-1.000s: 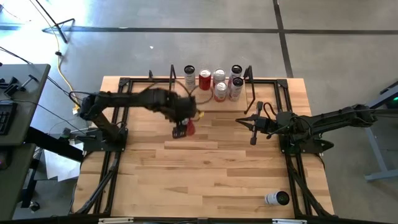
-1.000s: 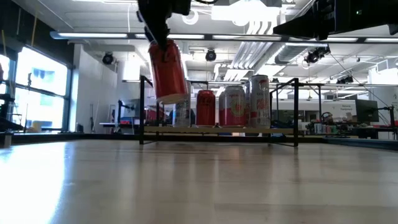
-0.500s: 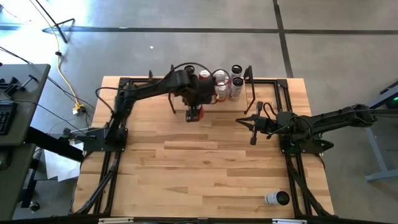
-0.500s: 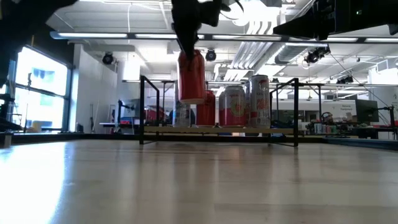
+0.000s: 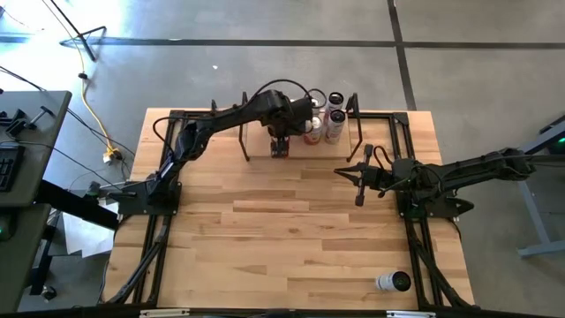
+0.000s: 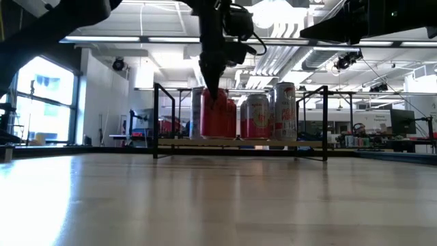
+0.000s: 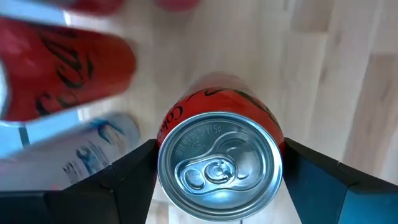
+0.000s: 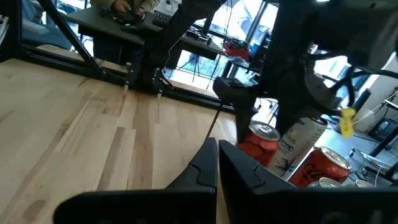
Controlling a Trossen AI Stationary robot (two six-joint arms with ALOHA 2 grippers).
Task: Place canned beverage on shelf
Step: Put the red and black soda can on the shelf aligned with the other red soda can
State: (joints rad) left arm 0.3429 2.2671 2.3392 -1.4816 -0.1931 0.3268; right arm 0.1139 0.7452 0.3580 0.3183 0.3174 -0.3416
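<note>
1. The table [image 5: 291, 230] is carrying the shelf [image 5: 305, 147] at its far edge. A loose can [image 5: 393, 282] is lying alone near the front right corner, well apart from everything else.
2. The left arm is now reaching across to the shelf. A second ago it was carrying the red can a little short of the shelf; now it has come to the front of the shelf and gone down.
3. The other cans [image 6: 270, 111] are standing upright together on the shelf board, just beside the arriving one.
4. The red can [image 6: 218, 116] is hanging upright at the level of those cans, in the open place at the front left of the group. I cannot tell if its base is already touching the board.
5. The left pincer [image 5: 281, 146] is grasping the red can from above, one finger on each side.
6. The right pincer [image 5: 357, 181] is clenched and empty, waiting on the right side.
7. I think the placing is almost finished; only the release and the retreat are remaining.
</note>
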